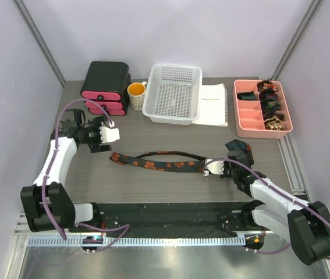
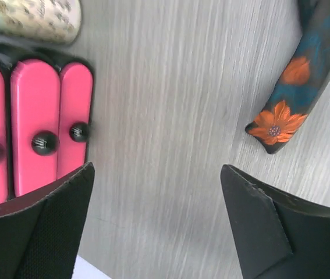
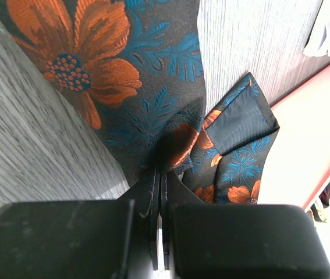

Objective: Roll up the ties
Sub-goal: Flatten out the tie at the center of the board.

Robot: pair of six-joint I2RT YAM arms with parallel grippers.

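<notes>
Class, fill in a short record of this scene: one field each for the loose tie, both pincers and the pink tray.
tie: unrolled, lying across the table
left pincer: open, empty, apart from the tie's narrow end
right pincer: shut on the tie's other end
pink tray: back right of the table, holding rolled ties
</notes>
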